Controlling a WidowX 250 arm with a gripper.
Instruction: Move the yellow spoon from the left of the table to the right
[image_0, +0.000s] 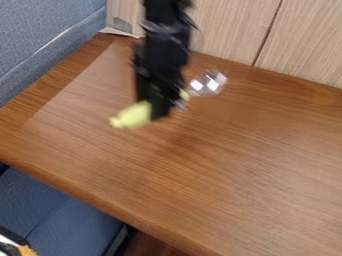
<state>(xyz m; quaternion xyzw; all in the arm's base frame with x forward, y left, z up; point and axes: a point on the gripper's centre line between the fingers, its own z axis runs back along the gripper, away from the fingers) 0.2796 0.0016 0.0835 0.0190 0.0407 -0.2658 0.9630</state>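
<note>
In the left part of the camera view, my gripper (163, 106) hangs down over the table, blurred and shut on the yellow spoon (133, 115). The spoon's broad pale yellow-green end sticks out to the lower left. A small bit of the same yellow shows on the gripper's right side. The middle of the spoon is hidden behind the black fingers. The spoon does not touch the table top.
A shiny silver or clear object (208, 83) is just right of the gripper. The brown wooden table (234, 170) meets a pale wood panel (230, 30) at the back. Blue seats (50, 37) border its left and front sides.
</note>
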